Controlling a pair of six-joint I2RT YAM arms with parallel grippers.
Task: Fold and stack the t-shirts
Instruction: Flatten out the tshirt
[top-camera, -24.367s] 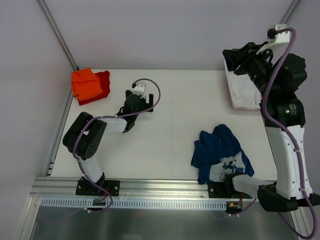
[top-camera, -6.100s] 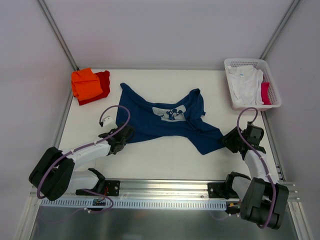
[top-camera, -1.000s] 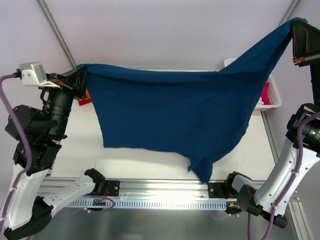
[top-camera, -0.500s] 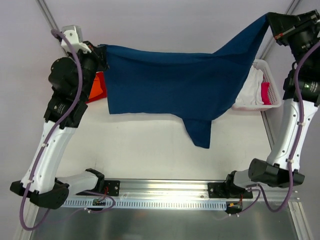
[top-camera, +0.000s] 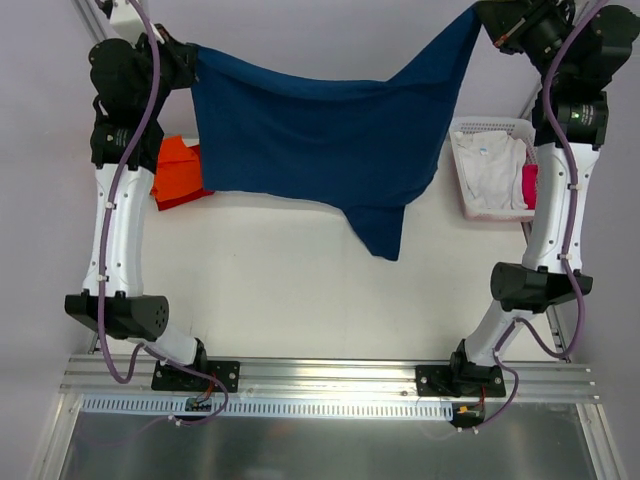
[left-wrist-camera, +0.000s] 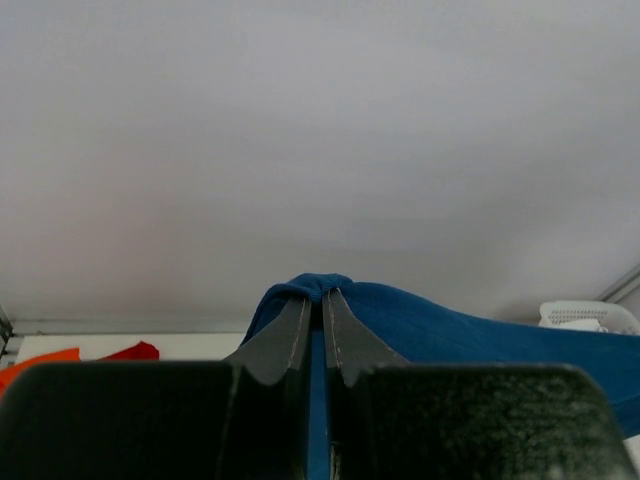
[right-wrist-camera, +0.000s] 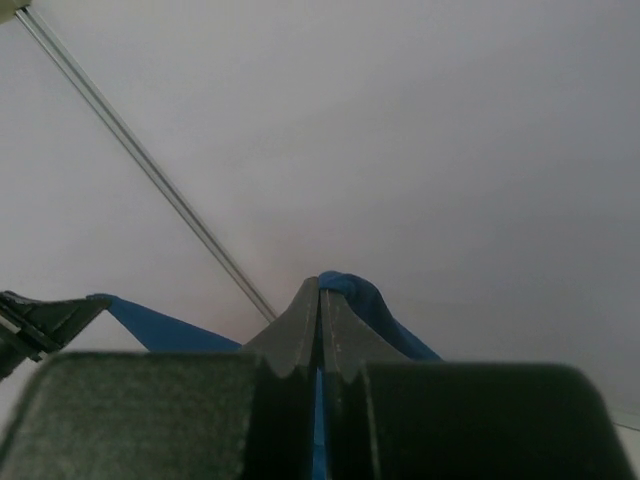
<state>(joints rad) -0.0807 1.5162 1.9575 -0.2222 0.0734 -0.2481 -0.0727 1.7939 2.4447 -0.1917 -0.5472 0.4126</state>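
Note:
A navy blue t-shirt (top-camera: 320, 130) hangs spread in the air between both raised arms, its lowest corner dangling over the table's middle. My left gripper (top-camera: 190, 55) is shut on its left top corner, and cloth bulges over the fingertips (left-wrist-camera: 320, 292). My right gripper (top-camera: 480, 12) is shut on the right top corner, higher up, with blue cloth (right-wrist-camera: 350, 290) pinched there. Orange (top-camera: 175, 165) and red (top-camera: 168, 196) t-shirts lie folded at the table's back left, partly hidden by the left arm. A white t-shirt (top-camera: 487, 170) lies in the basket.
The white lattice basket (top-camera: 495, 128) stands at the back right with white and pink-red cloth (top-camera: 528, 185) inside. The white table (top-camera: 300, 290) lies below the hanging shirt. Frame posts rise at both back corners.
Both arms have swung up and away from the near edge, carrying the navy shirt toward the back of the table. The shirt hangs farther back and the grips have held.

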